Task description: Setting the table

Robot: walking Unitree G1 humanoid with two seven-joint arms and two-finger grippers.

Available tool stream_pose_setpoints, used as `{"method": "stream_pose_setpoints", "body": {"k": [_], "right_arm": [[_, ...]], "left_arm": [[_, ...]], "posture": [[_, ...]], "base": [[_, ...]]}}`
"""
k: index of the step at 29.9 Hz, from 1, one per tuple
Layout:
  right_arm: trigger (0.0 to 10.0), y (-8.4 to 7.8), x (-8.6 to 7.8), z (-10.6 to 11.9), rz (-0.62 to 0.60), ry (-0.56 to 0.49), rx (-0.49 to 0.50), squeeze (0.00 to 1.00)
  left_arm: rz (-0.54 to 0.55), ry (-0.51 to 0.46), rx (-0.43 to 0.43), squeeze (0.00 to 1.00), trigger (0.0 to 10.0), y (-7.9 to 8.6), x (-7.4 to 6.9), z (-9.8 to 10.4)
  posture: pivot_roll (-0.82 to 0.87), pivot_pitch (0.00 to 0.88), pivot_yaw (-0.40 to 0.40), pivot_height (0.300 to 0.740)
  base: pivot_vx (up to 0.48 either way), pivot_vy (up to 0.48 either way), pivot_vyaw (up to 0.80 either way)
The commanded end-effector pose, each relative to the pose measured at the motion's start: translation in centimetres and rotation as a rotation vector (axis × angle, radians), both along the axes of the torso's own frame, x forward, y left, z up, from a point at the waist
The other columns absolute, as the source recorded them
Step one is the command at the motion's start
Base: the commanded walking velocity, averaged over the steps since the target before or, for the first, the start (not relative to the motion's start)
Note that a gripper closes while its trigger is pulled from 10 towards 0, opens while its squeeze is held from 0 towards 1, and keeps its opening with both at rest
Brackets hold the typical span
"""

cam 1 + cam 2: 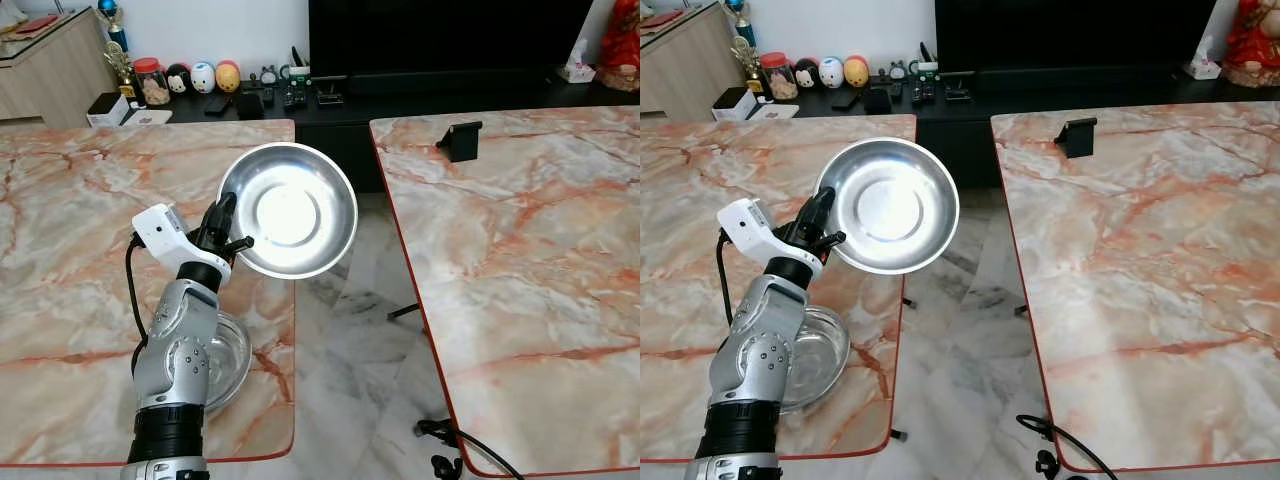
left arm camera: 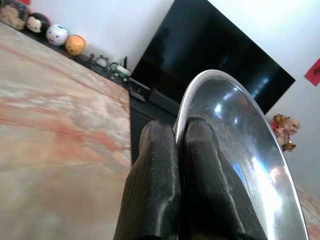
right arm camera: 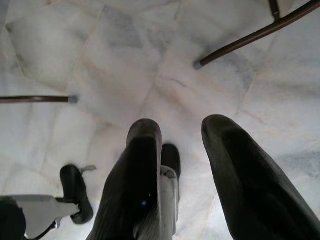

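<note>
1. Steel bowl is up in the air, tilted so its shiny inside faces your head camera, hanging over the inner edge of the left marble table and the gap beside it.
2. Your left gripper has it by the rim on the side nearest the arm. In the left wrist view the two black fingers are pressed close together with the rim pinched between them.
3. Under your left arm there's a second bowl sitting flat on that same table, near the front corner, partly hidden by the silver forearm.
4. Across the gap you've got the right marble table, with a small black stand near its far edge.
5. Between the two tables you can see the pale marble floor, and a black cable hangs above it by the right table's near corner.
6. Your right gripper points down at that floor in its wrist view, fingers spread apart, nothing between them. Thin dark table legs stand on the tiles near it.
7. Far back, a low black TV bench carries small round figurines, a jar and a few remotes, with the dark screen above.
</note>
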State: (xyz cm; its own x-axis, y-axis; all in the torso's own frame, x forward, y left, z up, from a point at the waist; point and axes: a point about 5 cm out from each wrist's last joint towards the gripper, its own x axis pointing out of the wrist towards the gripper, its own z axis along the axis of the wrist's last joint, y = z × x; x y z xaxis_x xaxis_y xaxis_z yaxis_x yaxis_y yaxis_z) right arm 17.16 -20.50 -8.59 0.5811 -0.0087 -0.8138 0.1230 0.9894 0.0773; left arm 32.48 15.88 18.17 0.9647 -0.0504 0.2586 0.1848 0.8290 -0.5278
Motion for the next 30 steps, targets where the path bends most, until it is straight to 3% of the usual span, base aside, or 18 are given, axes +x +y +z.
{"method": "stream_pose_setpoints", "body": {"k": [1,30], "right_arm": [[10.0,-0.13,0.04,0.03,-0.015,-0.001,0.001,0.00],[10.0,-0.09,0.15,0.07,-0.009,-0.001,0.001,0.00]], "left_arm": [[0.004,-0.030,0.016,0.00,10.0,-0.13,-0.04,0.58],[-0.006,-0.044,0.005,0.00,10.0,-0.44,0.09,0.81]], "posture": [[-0.07,0.000,0.030,0.740],[-0.07,0.000,0.032,0.740]], "base": [[0.000,-0.379,0.00],[0.000,-0.435,0.00]]}}
